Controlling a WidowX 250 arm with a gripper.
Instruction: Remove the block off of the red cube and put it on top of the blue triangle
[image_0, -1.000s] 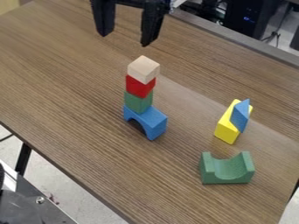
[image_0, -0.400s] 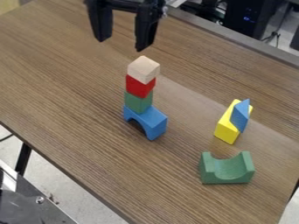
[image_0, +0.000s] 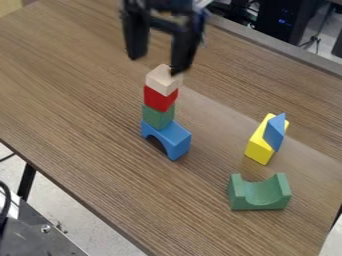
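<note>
The black gripper (image_0: 155, 65) hangs at the top of the view, fingers wide apart with nothing held between them. Its right fingertip overlaps the upper edge of the plain wooden block (image_0: 162, 81); whether they touch I cannot tell. That block tops a stack, resting on the red cube (image_0: 160, 99). Under the red cube come a green cube (image_0: 157, 117) and a blue arch (image_0: 171, 139) standing on the table. To the right, the blue triangle (image_0: 274, 132) stands on edge on or against a yellow block (image_0: 259, 149).
A green block with a curved hollow (image_0: 260, 193) sits at the lower right of the wooden table (image_0: 100, 120), in front of the yellow block. The table's far edge runs across the upper right, with dark equipment behind it.
From its place at the top, the gripper has come down and, lately, to the right, closer to the stack's top. Its fingers remain apart. The blocks have not moved.
</note>
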